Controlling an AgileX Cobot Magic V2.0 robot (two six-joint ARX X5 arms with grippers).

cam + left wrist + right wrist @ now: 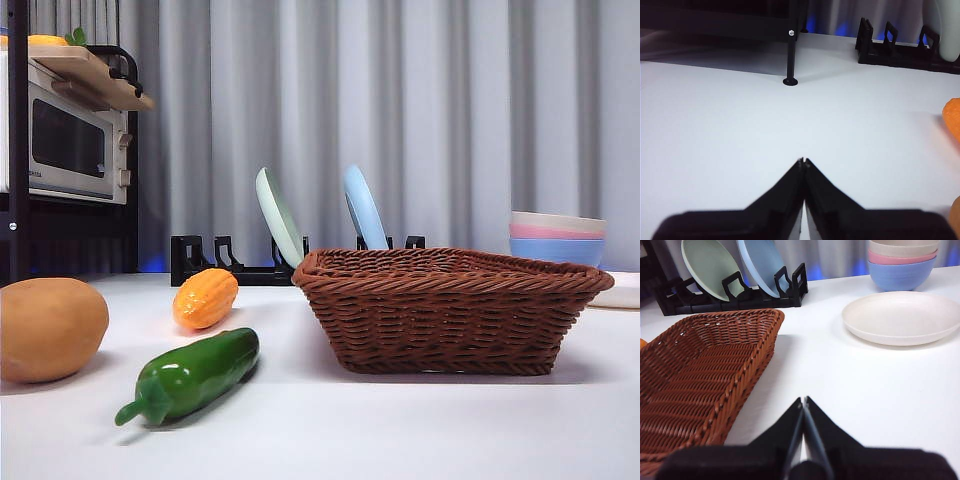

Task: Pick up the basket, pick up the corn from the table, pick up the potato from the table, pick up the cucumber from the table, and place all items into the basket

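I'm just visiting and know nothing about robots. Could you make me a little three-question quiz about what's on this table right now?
1. True or false: the basket already holds a vegetable.
2. Which vegetable lies nearest the front camera's side of the table? A) the corn B) the cucumber C) neither, both lie in the basket.
3. Fill in: the left hand and the right hand both have their jaws ____.

Key:
1. False. The right wrist view shows only bare weave in the part of the basket it covers, and the corn, the cucumber and the potato all lie on the table.
2. B.
3. Shut, gripping nothing.
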